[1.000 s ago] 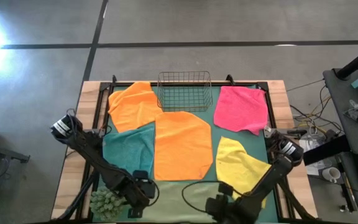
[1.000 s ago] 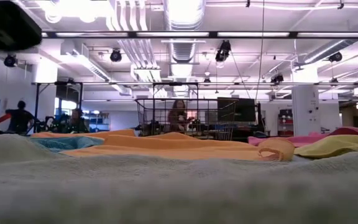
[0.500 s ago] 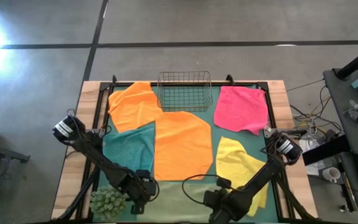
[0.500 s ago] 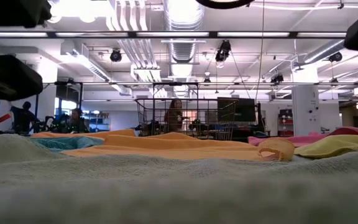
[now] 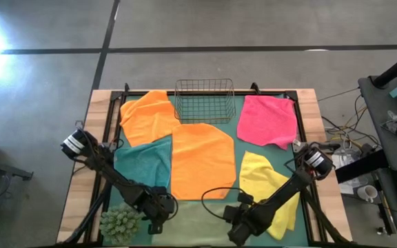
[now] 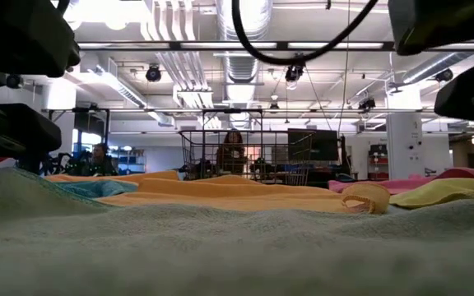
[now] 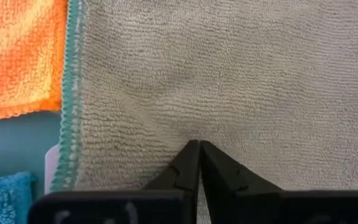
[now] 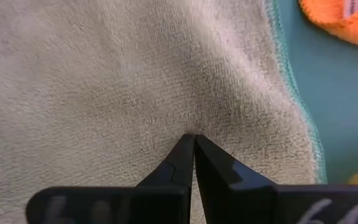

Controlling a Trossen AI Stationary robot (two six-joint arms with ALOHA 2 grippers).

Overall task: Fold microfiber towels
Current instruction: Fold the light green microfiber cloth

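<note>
Pale olive-green towel [image 7: 229,74], nearest the wire basket's [image 5: 205,100] opposite edge: left claw [image 7: 198,163] and right claw [image 8: 193,155] both pinched onto it, ready to lift for folding.

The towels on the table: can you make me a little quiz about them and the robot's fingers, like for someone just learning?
1. True or false: both sets of fingers are shut on the pale olive-green towel.
2. Which towel lies right beside the wire basket, on the right arm's side? A) teal B) pink C) yellow
3. Fill in: the green spiky plant ball sits next to the ____ gripper.

Key
1. True. The left gripper and right gripper each pinch a small fold of it.
2. B, the pink towel.
3. Left.
</note>
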